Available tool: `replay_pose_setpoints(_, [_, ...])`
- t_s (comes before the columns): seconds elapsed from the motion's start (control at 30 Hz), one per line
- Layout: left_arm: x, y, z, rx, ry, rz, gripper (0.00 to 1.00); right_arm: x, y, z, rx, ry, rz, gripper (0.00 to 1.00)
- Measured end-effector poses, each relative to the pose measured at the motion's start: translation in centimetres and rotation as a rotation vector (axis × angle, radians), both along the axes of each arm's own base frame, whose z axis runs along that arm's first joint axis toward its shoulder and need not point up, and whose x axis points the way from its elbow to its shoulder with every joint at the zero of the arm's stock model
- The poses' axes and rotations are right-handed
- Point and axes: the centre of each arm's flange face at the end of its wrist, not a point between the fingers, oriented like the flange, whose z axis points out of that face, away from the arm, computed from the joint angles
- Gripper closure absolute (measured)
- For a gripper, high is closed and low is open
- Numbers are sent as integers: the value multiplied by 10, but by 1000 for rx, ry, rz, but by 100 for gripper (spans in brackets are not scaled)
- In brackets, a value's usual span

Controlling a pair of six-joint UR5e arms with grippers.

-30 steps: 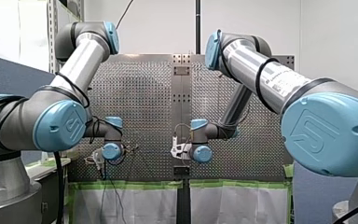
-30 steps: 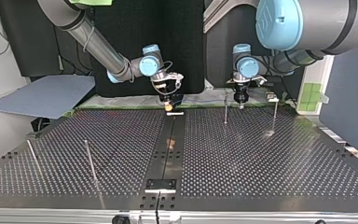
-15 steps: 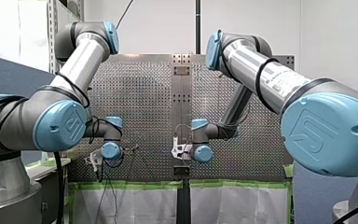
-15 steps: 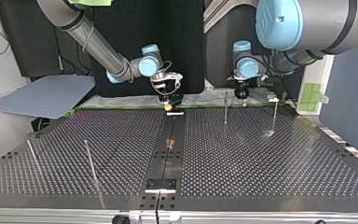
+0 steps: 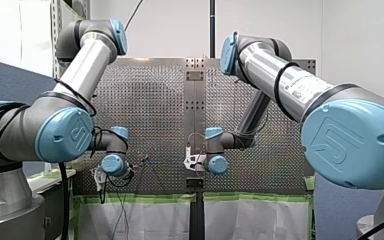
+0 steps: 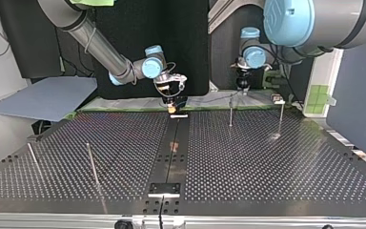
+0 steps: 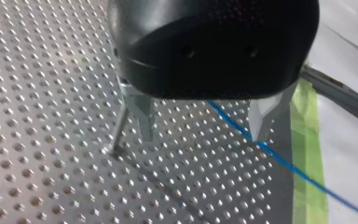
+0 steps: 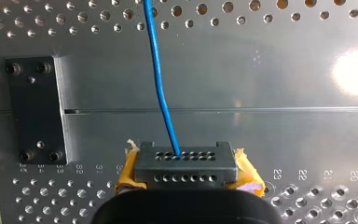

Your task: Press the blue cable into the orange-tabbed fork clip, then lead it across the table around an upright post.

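Note:
The blue cable (image 8: 161,88) runs across the table's middle strip into my right gripper (image 8: 186,165), whose grey tip with yellow pads is shut on it. In the top view that gripper (image 6: 173,106) hangs low at the far edge. My left gripper (image 7: 200,126) stands open above the table with the cable showing between its metal fingers (image 7: 139,114). An upright post (image 7: 119,133) stands just outside one finger. The cable (image 7: 279,156) passes under the other finger towards the green-taped edge.
Two thin posts (image 6: 230,110) (image 6: 280,117) stand near my left gripper (image 6: 241,87), and two more (image 6: 91,164) lean at the top view's left. A black plate (image 8: 36,109) is bolted on the strip. A grey sheet (image 6: 47,98) lies off the table.
My left gripper has lifted off the post, moving up in the top view and down and left in the front view. My right arm has stayed still.

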Motion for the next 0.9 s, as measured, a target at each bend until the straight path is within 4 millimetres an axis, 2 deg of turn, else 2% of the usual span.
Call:
replay_pose_setpoints(0.4, [-37, -7, 37, -25, -59, -42, 0, 0, 1, 0, 6, 4, 0, 100])
replay_pose_setpoints(0.6, [-39, -10, 58, -5, -86, -46, 0, -1, 1, -1, 8, 6, -1, 100])
replay_pose_setpoints(0.9, [-25, -14, 46, 29, -109, -49, 0, -1, 2, -2, 13, 10, 0, 100])
